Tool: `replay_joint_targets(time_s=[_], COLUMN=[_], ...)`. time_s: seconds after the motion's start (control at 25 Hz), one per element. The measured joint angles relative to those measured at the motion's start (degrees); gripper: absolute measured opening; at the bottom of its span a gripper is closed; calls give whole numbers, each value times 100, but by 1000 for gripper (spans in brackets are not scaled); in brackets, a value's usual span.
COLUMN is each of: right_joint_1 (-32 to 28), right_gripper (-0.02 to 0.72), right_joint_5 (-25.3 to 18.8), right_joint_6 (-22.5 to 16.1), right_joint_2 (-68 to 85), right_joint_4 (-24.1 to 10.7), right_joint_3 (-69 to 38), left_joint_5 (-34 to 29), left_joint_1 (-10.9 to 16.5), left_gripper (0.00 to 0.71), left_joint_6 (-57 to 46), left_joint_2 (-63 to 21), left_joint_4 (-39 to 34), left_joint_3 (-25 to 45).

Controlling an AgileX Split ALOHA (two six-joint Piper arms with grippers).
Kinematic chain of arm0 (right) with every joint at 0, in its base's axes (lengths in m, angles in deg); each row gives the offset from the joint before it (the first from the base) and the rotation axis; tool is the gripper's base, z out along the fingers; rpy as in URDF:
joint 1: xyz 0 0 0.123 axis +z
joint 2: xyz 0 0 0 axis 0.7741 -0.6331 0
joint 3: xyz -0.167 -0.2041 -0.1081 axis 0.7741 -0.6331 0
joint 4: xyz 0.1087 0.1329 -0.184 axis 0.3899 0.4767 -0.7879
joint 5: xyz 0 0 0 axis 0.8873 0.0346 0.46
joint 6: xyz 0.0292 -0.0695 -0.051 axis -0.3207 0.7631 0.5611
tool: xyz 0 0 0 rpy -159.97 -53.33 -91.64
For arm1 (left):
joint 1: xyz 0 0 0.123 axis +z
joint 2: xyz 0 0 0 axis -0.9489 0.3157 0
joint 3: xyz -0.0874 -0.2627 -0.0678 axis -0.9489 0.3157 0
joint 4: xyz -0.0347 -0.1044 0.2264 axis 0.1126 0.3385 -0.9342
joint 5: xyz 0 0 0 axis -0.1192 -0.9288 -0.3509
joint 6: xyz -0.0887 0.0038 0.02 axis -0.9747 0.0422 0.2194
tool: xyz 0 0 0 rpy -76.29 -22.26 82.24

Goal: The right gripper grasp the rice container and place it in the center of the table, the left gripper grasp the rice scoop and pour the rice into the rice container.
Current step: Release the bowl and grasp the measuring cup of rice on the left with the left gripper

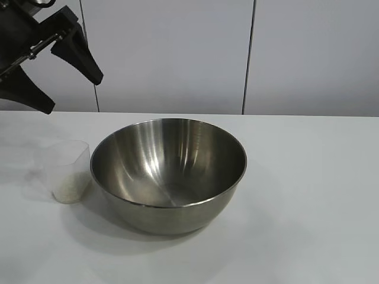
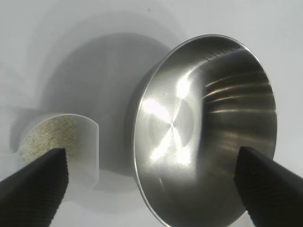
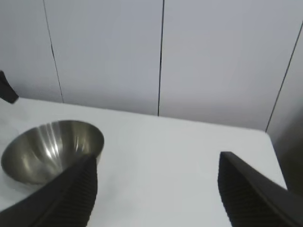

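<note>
scoop (image 1: 70, 171) sits at the far left of the table (image 1: 308, 195), upright, rice (image 2: 47, 137) heaped in the bottom, just beside the bowl (image 1: 169, 174) and maybe touching its wall, can't tell. your left gripper (image 1: 50, 65) hangs above and behind the scoop, fingers spread wide, holding nothing. from the left wrist view the scoop is near one finger and the bowl fills the gap between them, so you're not lined up on the scoop yet.

bowl is upright and empty, roughly mid table, a bit left of centre, nothing gripping it. looks like the placing step is done and the scoop grasp comes next, my read only.

right gripper (image 3: 154, 189) is out of the exterior view; its own camera shows the fingers parted and empty, the bowl well apart from them.

risks: scoop is thin, light plastic, so a finger landing on the rim could tip it and spill rice. with scoop and bowl this close, your outer finger may knock the bowl and slide it. squeeze too hard and the wall could flex and slip. pour from too far out and grains bounce off the steel rim.
</note>
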Motion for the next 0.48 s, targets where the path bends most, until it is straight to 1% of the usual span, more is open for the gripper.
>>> replay_joint_targets(time_s=[0.16, 0.24, 0.36, 0.48], right_joint_1=[0, 22, 189, 285], right_gripper=[494, 494, 494, 494], right_joint_5=[21, 98, 228, 244], right_joint_6=[-25, -139, -237, -275], right_joint_2=[-6, -6, -6, -6], right_joint_4=[-127, -155, -180, -203], right_joint_3=[-577, -829, -1159, -1395], left_joint_5=[14, 14, 14, 14], left_joint_1=[0, 0, 0, 0], left_gripper=[686, 686, 686, 686], left_joint_6=[0, 0, 0, 0], left_joint_2=[0, 0, 0, 0], left_joint_4=[0, 0, 0, 0], left_joint_3=[0, 0, 0, 0])
